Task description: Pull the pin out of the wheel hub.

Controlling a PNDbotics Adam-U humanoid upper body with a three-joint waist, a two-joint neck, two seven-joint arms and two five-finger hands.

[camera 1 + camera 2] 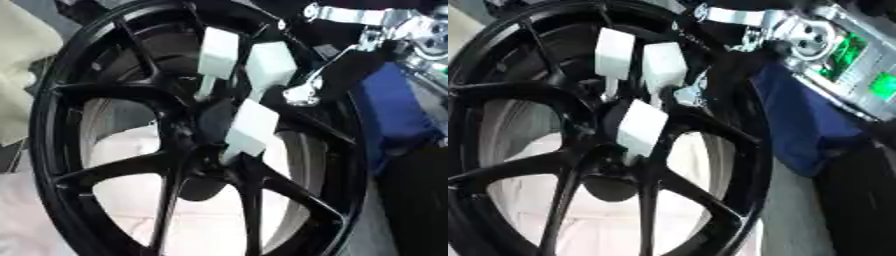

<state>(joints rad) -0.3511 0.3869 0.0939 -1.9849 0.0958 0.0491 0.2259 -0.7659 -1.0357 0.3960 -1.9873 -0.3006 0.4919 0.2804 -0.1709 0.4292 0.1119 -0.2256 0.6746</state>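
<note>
Filling most of both views, a glossy black multi-spoke alloy wheel (175,165) is seen lying flat, its hub near the middle. Three pale white block-headed pins (252,127) are seen at the hub: two side by side above it, one lower and just over the hub's centre, each on a thin stem reaching toward the hub. A silver-jointed right robot hand (302,92) is seen coming in from the upper right, its tip just beside the upper right pin; whether anything is gripped cannot be told. A blue padded block (807,125) is seen behind the rim at right.
</note>
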